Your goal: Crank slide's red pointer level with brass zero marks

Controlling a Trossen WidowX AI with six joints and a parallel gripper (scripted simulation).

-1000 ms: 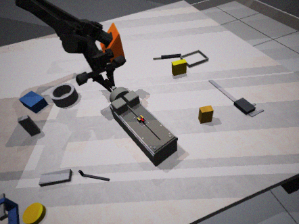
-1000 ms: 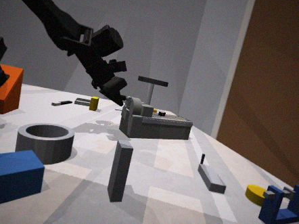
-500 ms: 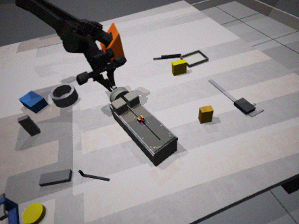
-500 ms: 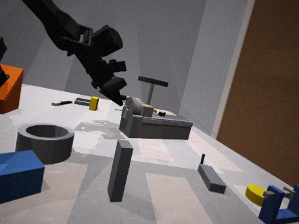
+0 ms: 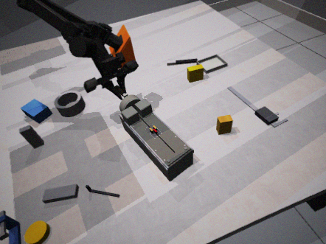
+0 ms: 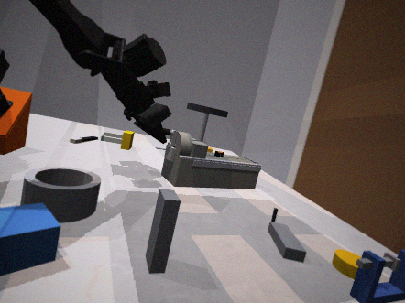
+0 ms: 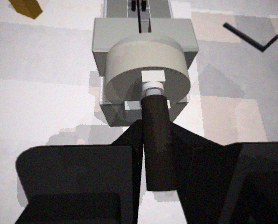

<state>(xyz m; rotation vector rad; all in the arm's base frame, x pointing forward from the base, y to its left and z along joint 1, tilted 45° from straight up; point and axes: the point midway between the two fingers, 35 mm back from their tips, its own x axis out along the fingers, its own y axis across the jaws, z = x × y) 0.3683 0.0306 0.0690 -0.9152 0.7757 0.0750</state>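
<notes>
The grey machine (image 5: 162, 141) (image 6: 220, 173) (image 7: 145, 60) has a round crank disc (image 5: 129, 102) (image 6: 184, 143) at one end. A dark brown handle (image 7: 159, 165) sticks out from the disc's face, right of its centre in the wrist view. My gripper (image 5: 125, 94) (image 6: 168, 136) (image 7: 150, 124) is shut on this handle. In the top view the red pointer (image 5: 155, 130) is in the slot area beside the small brass marks (image 5: 151, 130). It looks slightly off their line, away from the crank; the exact offset is too small to tell. The wrist view cuts off the pointer.
A grey ring (image 5: 70, 105) (image 6: 61, 191), a blue block (image 5: 36, 110) (image 6: 27, 237) and an upright grey block (image 5: 32, 136) (image 6: 163, 232) stand on the crank side. An orange panel (image 5: 127, 49) is behind the arm. Yellow (image 5: 195, 74) and orange (image 5: 224, 124) blocks stand beyond the machine.
</notes>
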